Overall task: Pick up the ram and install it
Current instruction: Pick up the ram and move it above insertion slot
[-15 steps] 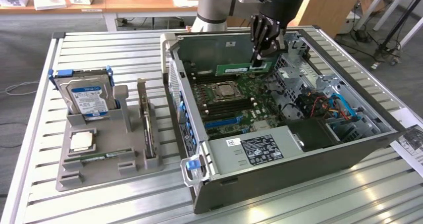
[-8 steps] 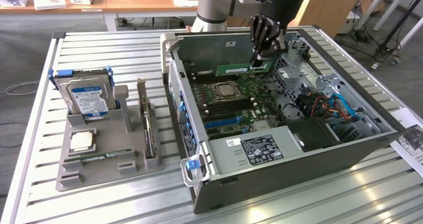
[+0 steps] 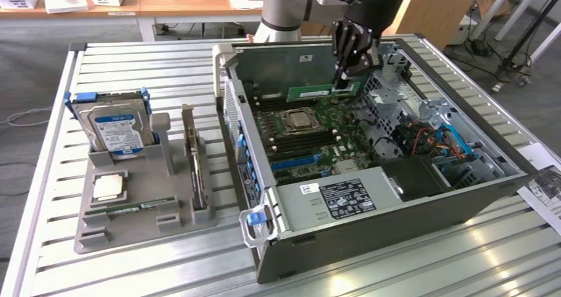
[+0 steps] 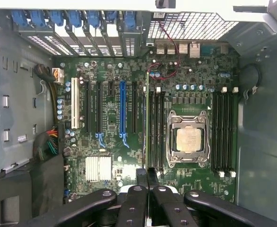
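Observation:
The ram (image 3: 320, 91) is a long thin green stick held level inside the open computer case (image 3: 263, 244), just above the far part of the motherboard (image 3: 337, 146). My gripper (image 3: 345, 81) reaches down from above and is shut on the stick's end nearer the exterior view's right. In the wrist view the ram (image 4: 147, 123) shows edge-on as a thin line running out from my gripper (image 4: 147, 176). It hangs over the dark memory slots (image 4: 157, 127) beside the processor socket (image 4: 189, 139). Whether it touches a slot I cannot tell.
On the exterior view's left, a grey fixture tray (image 3: 96, 234) holds a hard drive (image 3: 114, 129), a square silver processor (image 3: 107, 187), a thin green stick (image 3: 140, 209) and an upright card (image 3: 189, 159). The power supply (image 3: 346, 197) and drive cage (image 3: 456, 159) crowd the case.

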{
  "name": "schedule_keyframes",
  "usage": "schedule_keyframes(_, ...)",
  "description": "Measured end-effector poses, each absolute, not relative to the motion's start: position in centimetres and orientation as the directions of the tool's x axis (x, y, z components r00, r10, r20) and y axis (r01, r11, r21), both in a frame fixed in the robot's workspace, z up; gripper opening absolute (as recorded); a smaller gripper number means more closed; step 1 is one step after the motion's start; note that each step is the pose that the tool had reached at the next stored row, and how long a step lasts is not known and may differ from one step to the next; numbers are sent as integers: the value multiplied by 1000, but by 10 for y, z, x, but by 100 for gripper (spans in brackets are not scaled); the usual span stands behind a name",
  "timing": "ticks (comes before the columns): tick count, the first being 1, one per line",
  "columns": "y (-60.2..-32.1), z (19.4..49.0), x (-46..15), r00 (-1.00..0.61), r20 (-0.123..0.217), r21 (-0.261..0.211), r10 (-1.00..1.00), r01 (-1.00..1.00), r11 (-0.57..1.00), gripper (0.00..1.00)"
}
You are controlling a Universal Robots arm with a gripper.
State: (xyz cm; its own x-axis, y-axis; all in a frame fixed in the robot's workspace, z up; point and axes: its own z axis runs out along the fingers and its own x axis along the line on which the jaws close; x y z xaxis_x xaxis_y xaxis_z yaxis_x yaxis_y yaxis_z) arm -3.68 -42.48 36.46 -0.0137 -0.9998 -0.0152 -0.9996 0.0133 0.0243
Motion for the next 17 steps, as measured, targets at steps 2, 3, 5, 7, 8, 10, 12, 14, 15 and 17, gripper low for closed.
schedule_keyframes(2, -425, 364, -36, -14, -15, 24, -1000, -1000, 14, 11)
schedule_keyframes(3, -425, 364, -35, -14, -15, 24, -1000, -1000, 14, 11)
schedule_keyframes(5, -425, 364, -33, -14, -15, 24, -1000, -1000, 14, 11)
schedule_keyframes(7, -425, 364, -32, -14, -15, 24, -1000, -1000, 14, 11)
schedule_keyframes(8, -425, 364, -32, -14, -15, 25, -1000, -1000, 14, 11)
schedule_keyframes(10, -425, 364, -32, -14, -15, 24, -1000, -1000, 14, 11)
schedule_keyframes(12, -425, 363, -32, -14, -15, 24, -1000, -1000, 14, 11)
schedule_keyframes(14, -425, 361, -32, -14, -15, 24, -1000, -1000, 14, 11)
schedule_keyframes(15, -425, 360, -32, -14, -15, 24, -1000, -1000, 14, 11)
schedule_keyframes(17, -425, 359, -32, -14, -16, 24, -1000, -1000, 14, 11)
